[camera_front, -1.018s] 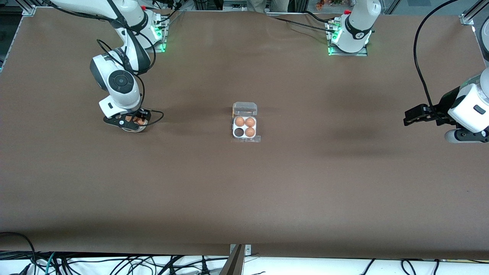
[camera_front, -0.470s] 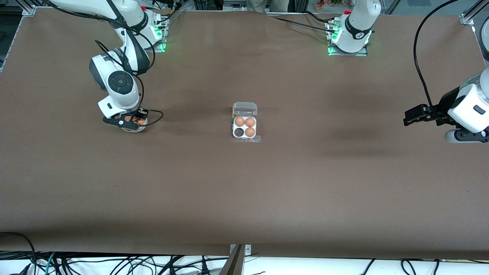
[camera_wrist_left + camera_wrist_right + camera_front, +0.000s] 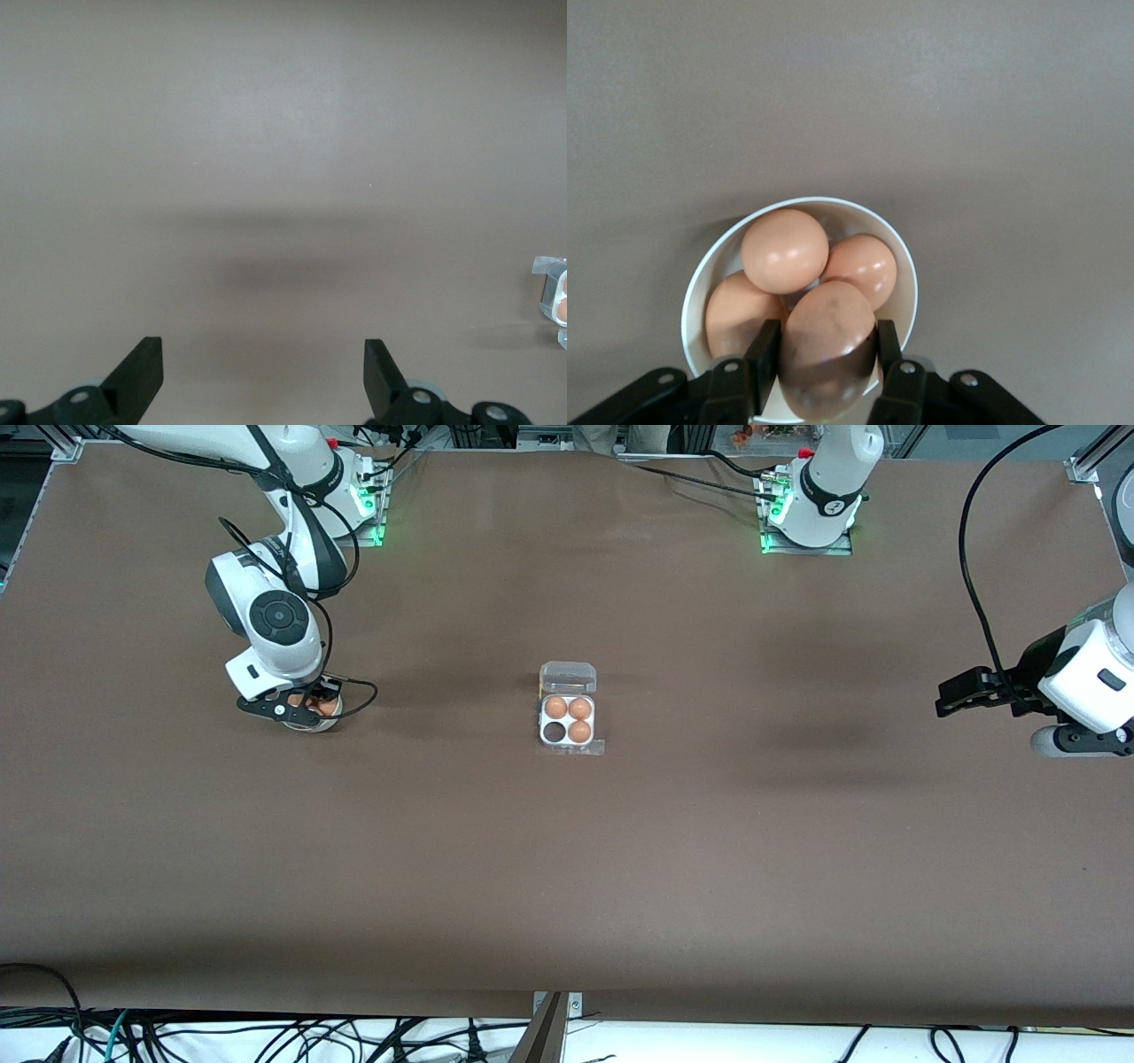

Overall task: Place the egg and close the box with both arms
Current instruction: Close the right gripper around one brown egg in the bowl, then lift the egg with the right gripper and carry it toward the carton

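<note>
Brown matting covers the counter (image 3: 567, 868), the biggest thing in view, and both arms reach over it from their bases at twelve o'clock in the front view. Toward nine o'clock the right arm (image 3: 275, 615) bends down over a white bowl (image 3: 709, 274) of eggs; toward three o'clock the left arm (image 3: 1094, 677) waits, its left hand (image 3: 263, 372) spread wide and holding nothing above bare counter. Near the middle sits the box (image 3: 568, 720), lid (image 3: 568, 677) tipped back toward twelve o'clock, three cells filled and the one at seven o'clock empty and dark. Smallest is the egg (image 3: 827, 341): it lies in the bowl, on top of three others, with the right hand (image 3: 826, 372) clenched on it, one finger pressing each flank. Its long axis seems to run roughly level, along the gap between the fingers, one end under the wrist and the other toward the bowl's middle; which end is the blunt one I cannot tell. The step in hand looks like picking up, with placing and closing not yet done. Next calls for a straight lift clear of the other eggs, a carry toward three o'clock to the empty cell, and a gentle release there.
</note>
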